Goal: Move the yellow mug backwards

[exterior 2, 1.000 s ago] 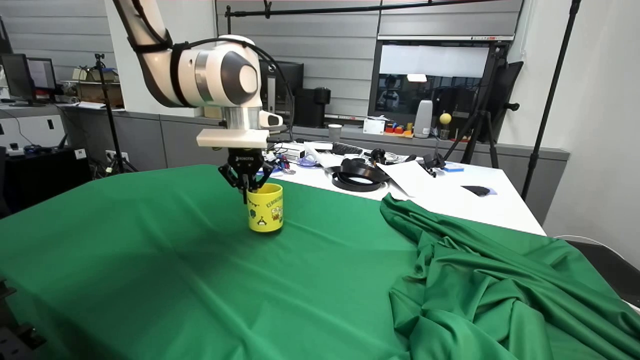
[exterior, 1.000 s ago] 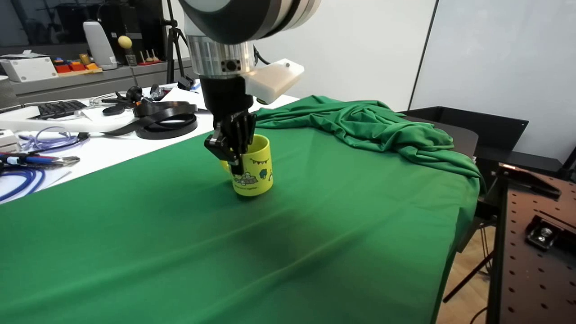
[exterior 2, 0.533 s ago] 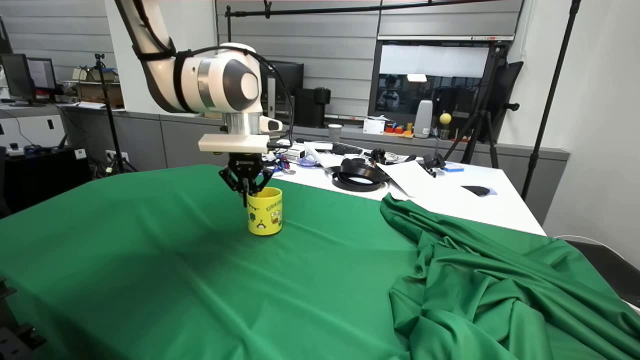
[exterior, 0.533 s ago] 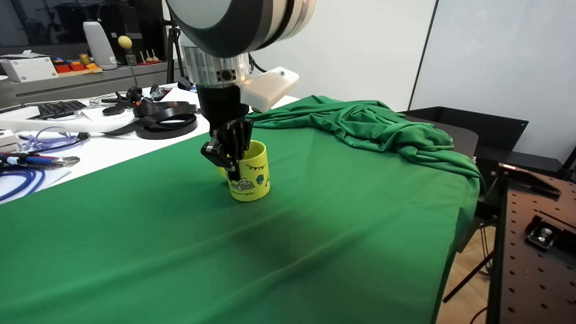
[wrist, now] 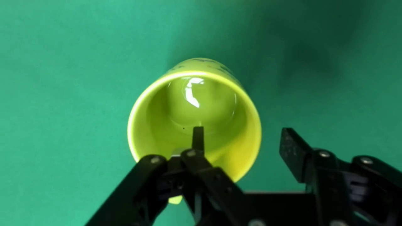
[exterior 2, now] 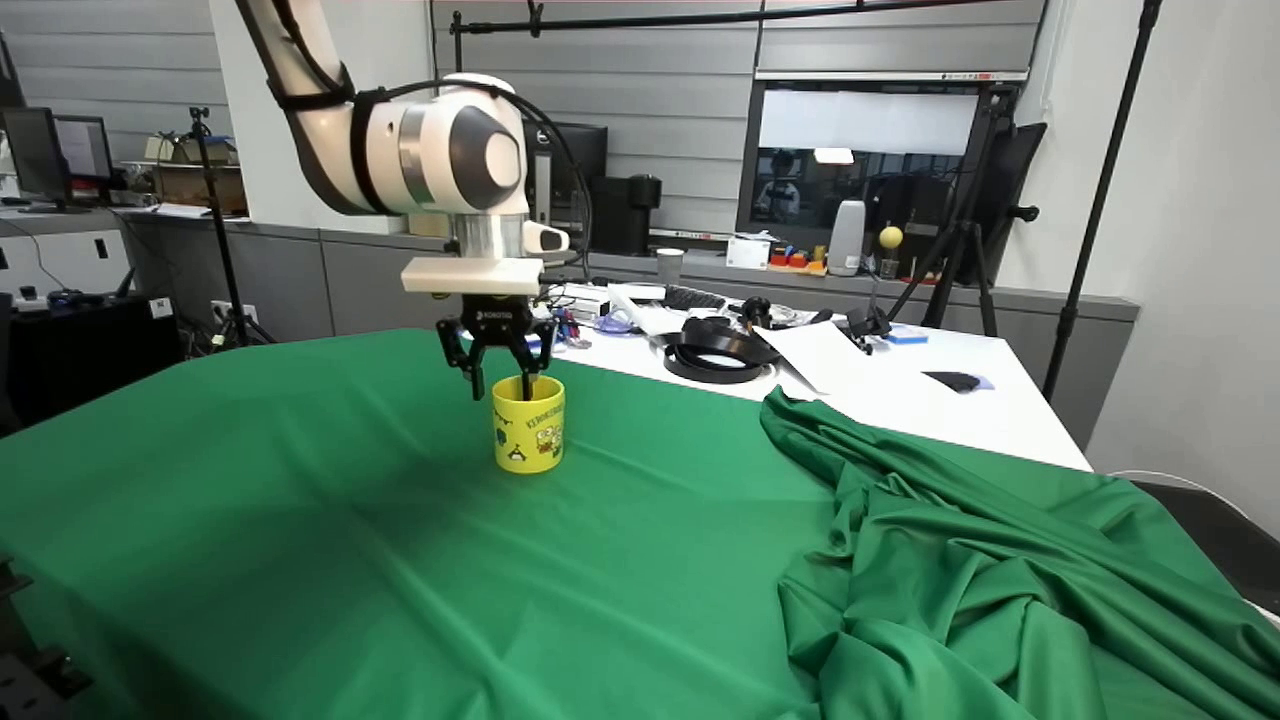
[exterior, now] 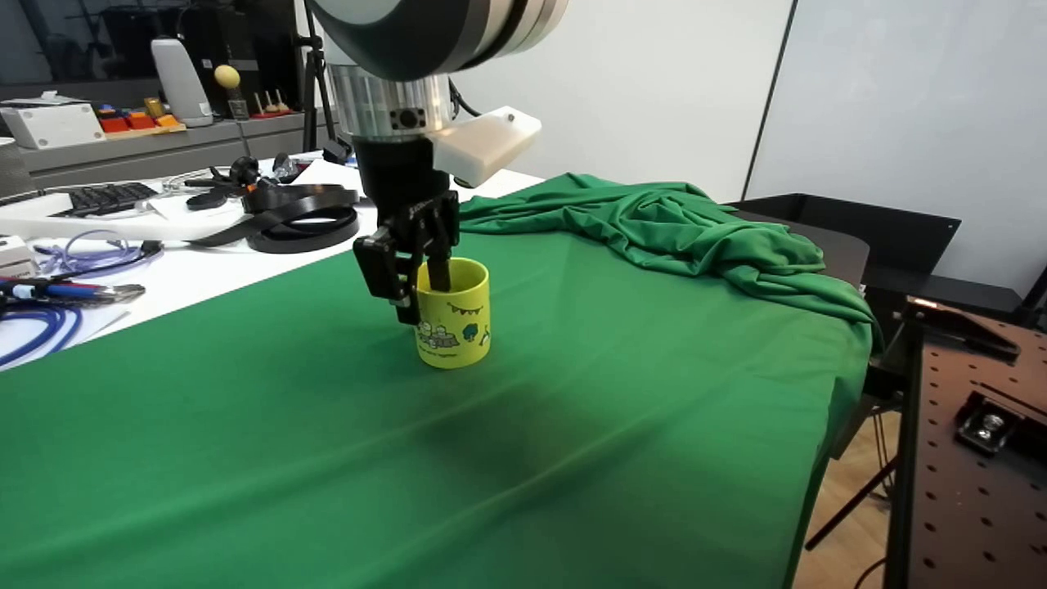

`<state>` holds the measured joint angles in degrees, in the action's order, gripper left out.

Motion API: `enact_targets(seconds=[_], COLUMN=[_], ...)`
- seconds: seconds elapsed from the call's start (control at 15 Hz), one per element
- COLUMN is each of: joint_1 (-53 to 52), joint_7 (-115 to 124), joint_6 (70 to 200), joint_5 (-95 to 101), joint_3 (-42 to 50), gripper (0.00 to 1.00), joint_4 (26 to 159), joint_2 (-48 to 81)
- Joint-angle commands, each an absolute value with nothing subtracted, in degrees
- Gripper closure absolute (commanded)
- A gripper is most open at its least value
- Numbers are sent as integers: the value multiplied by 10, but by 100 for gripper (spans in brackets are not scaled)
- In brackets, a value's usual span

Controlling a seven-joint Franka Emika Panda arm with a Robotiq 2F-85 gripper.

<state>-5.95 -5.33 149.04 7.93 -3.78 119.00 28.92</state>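
The yellow mug stands upright on the green cloth, its printed side showing in both exterior views. Straddling its rim is my gripper, jaws parted with a clear gap on either side of the mug's wall. From the wrist view I look down into the hollow mug; one finger is over or inside the mouth, while the opposite finger hangs outside, apart from the wall. A small yellow bit of the handle peeks out below the gripper; the rest of it is hidden.
Bunched green cloth lies toward one end of the table. Beside the covered area, a white tabletop carries black straps, cables, a keyboard and tools. A perforated dark plate stands beyond the table edge.
The jaws, earlier shut on the mug's wall, have spread apart. The mug came down slightly in the exterior views and then stayed; the arm lowered, then rose a little.
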Motion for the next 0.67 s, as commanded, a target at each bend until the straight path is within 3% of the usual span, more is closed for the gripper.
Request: enact_targets(seconds=[0.0,0.6], joint_1=[-59,-62], joint_7=[-56,-38], joint_6=[1458,1310], joint_5=[82,88], joint_3=[-37,-34], gripper=[4,0], joint_4=[1203,1228], joint_2=[249,162])
